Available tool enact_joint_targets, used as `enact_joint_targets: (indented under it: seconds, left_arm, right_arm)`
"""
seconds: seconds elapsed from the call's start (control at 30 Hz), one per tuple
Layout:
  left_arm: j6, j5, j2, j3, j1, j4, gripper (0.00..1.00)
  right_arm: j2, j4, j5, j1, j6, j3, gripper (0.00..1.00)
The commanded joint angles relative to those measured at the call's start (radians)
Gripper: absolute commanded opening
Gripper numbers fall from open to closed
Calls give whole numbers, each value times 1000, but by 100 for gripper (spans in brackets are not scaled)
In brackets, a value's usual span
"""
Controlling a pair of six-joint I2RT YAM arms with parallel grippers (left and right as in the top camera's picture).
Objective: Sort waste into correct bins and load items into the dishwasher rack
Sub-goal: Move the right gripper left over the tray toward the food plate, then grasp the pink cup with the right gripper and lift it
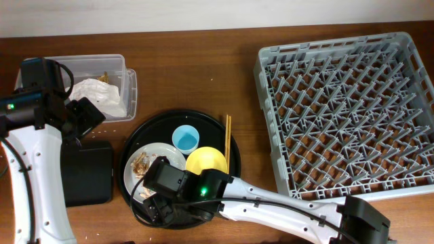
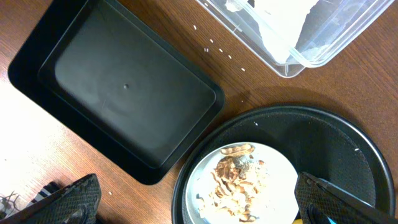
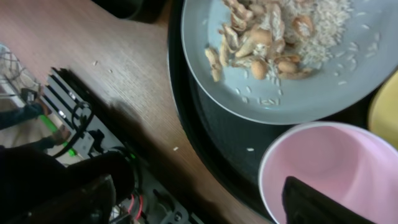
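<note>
The grey plate [image 1: 166, 154] with beige-brown food scraps [image 1: 140, 165], the light-blue bowl [image 1: 185, 138] and the yellow bowl [image 1: 207, 161] sit on the round black tray [image 1: 210, 129]. The chopsticks [image 1: 228, 139] lie on the round tray's right side. My right gripper [image 1: 157, 201] is open; in the right wrist view [image 3: 193, 205] one finger is above the pink bowl [image 3: 336, 165], beside the plate [image 3: 280, 93]. My left gripper [image 1: 85, 116] is open and empty above the flat black tray [image 1: 85, 173]. The napkin [image 1: 98, 95] and a gold-brown wrapper [image 1: 103, 76] lie in the clear box [image 1: 129, 81].
The grey dishwasher rack [image 1: 349, 115] fills the right side. The left wrist view shows the flat black tray [image 2: 124, 93], the clear box's corner [image 2: 292, 62], and the plate with scraps [image 2: 239, 180]. Crumbs dot the wood between box and round tray.
</note>
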Motion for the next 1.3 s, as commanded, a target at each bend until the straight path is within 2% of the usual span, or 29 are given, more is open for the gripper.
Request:
enact_joint_targets:
  seconds: [0.0,0.1,0.2,0.27,0.43,0.57,0.7,0.87,1.1,1.17,1.27]
  left_arm:
    - [-13,-11,-8,-3,2,2,99]
    - [-13,-11,-8,-3,1,2,99]
    - [-13,-11,-8,-3,1,2,99]
    - [-13,-11,-8,-3,1,2,99]
    - [-13,-11,-8,-3,1,2,99]
    - [-13,-11,-8,-3,2,2,99]
    - [-13,-11,-8,-3,1,2,99]
    - [-13,-11,-8,-3,1,2,99]
    - [-13,-11,-8,-3,2,2,99]
    - [-13,-11,-8,-3,1,2,99]
    - [-13,-11,-8,-3,1,2,99]
  right_arm:
    - [27,-23,36,6,6,9,84]
    - [76,-32,47,6,58,9,84]
    - [113,-22,55,11,58,9,77]
    - [130,-21,97,19,58,9,67]
    - [136,-33,227,56,59,9,56]
    - [136,-35,310,93,58,9,41]
    - [136,-42,367,124,84,9,39]
    - [137,-53,392,124,89,8,32]
    - [169,-53,406,124,89,8,30]
    - [179,-53,391,125,90,8,23]
    - [179,-52,391,125,96,10,21]
